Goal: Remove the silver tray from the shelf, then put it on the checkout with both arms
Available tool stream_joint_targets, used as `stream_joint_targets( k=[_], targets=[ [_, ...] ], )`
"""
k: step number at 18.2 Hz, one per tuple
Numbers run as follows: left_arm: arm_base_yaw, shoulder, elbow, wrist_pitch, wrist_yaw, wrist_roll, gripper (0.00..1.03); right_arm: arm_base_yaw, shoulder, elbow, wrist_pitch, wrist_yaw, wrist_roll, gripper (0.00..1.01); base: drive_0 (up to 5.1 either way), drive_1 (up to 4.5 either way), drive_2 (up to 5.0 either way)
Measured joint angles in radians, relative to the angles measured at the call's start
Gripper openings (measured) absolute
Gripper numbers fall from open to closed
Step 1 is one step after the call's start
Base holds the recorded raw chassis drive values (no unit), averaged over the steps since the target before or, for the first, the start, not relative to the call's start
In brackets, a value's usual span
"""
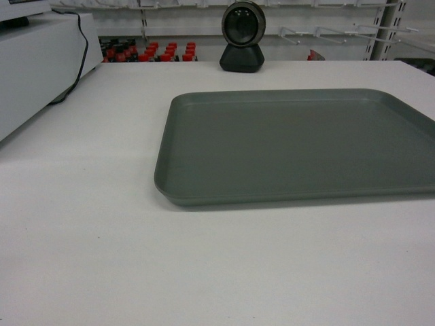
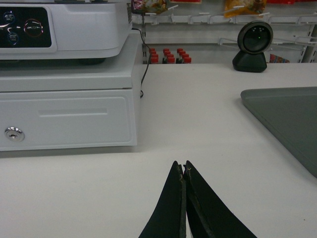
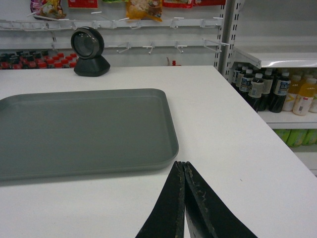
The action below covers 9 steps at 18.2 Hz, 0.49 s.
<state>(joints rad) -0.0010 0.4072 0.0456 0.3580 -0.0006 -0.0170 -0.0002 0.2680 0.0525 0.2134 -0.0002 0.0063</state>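
On the white checkout surface the silver tray apparently lies flat at centre right, so the clenched, empty left gripper and right gripper should retreat without nudging it.

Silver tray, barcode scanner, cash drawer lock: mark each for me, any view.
silver tray (image 1: pixel 292 146), head view, bare middle of its flat floor.
barcode scanner (image 3: pixel 86 43), right wrist view, round head face.
cash drawer lock (image 2: pixel 13 133), left wrist view, chrome keyhole cylinder.

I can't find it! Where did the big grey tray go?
The silver tray lies flat on the white checkout, right of centre in the head view, just in front of the black scanner.
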Motion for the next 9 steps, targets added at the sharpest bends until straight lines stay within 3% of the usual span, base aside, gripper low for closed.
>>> stream_joint_targets(
  k=[6, 8, 9],
  targets=[
    [0.0, -0.129, -0.034, -0.071, 0.0, 0.0, 0.01, 0.0, -0.09, -0.04, -0.038, 0.0, 0.0, 0.02, 0.0, 0.0, 0.0],
    [0.0, -0.157, -0.034, -0.109, 0.0, 0.0, 0.01, 0.0, -0.21, -0.04, -0.208, -0.003, 0.0, 0.02, 0.0, 0.0, 0.0],
    [0.0, -0.175, -0.034, -0.127, 0.0, 0.0, 0.01, 0.0, -0.266, -0.04, -0.207, 0.0, 0.0, 0.02, 0.0, 0.0, 0.0]
  ],
)
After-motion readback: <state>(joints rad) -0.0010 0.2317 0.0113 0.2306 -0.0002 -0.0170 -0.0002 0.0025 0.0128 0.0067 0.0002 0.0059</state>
